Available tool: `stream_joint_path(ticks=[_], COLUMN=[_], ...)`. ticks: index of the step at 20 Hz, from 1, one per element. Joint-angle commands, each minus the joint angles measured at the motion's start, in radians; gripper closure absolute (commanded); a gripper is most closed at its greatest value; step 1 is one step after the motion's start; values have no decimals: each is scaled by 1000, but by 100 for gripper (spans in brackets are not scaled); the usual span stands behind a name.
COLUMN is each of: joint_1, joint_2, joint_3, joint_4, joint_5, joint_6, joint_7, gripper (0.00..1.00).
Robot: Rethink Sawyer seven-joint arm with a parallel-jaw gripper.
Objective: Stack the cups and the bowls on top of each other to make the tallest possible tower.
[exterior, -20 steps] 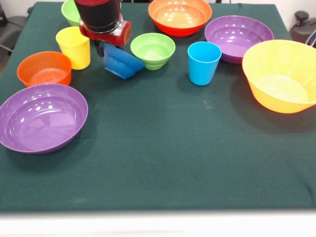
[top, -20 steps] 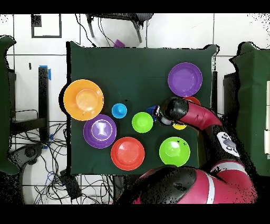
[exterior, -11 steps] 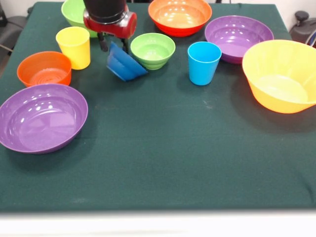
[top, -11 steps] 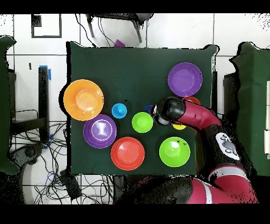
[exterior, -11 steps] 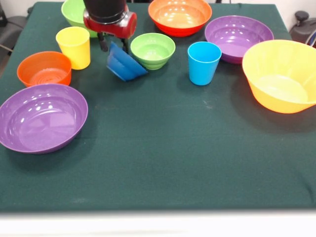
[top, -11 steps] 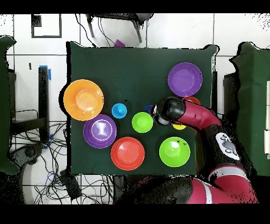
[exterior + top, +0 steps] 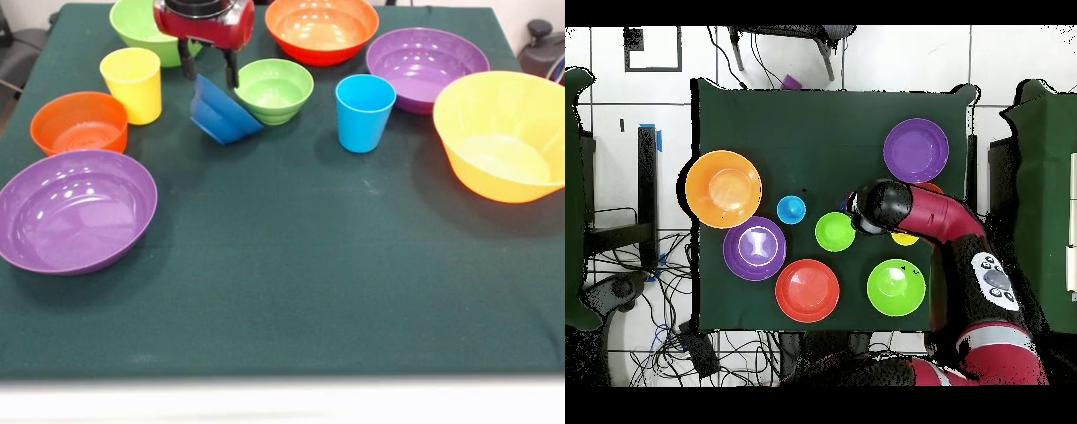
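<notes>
My gripper (image 7: 209, 71) hangs open just above the small dark blue bowl (image 7: 221, 113), fingers either side of its raised rim without gripping it. That bowl lies tilted on the cloth, leaning by the small green bowl (image 7: 274, 88). The yellow cup (image 7: 132, 84) stands to its left, the light blue cup (image 7: 365, 110) to its right. The big orange bowl (image 7: 503, 132) sits mouth up at the right, with nothing stacked on it. In the overhead view the arm (image 7: 915, 212) covers the gripper and most of the blue bowl.
Around the table stand a large purple bowl (image 7: 75, 208), a small red-orange bowl (image 7: 79, 122), a green bowl (image 7: 132, 22), a red-orange bowl (image 7: 322, 28) and a second purple bowl (image 7: 426, 62). The dark green cloth (image 7: 282, 283) stretches to the front edge.
The gripper has risen and shifted slightly right, and its fingers now show apart above the blue bowl. The blue bowl has stayed tilted in nearly the same place.
</notes>
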Motion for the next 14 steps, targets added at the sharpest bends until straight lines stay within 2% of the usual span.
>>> stream_joint_path(ticks=[1,3,7,11,14], joint_1=[26,25,32,40,46], joint_2=[-2,20,35,27,29], joint_3=[85,88,84,73,69], joint_4=[39,36,31,73,111], joint_5=[-33,-43,-39,-21,-11], joint_6=[-9,-52,-47,-38,-72], joint_7=[-4,1,13,50,84], gripper=[0,0,0,0,0])
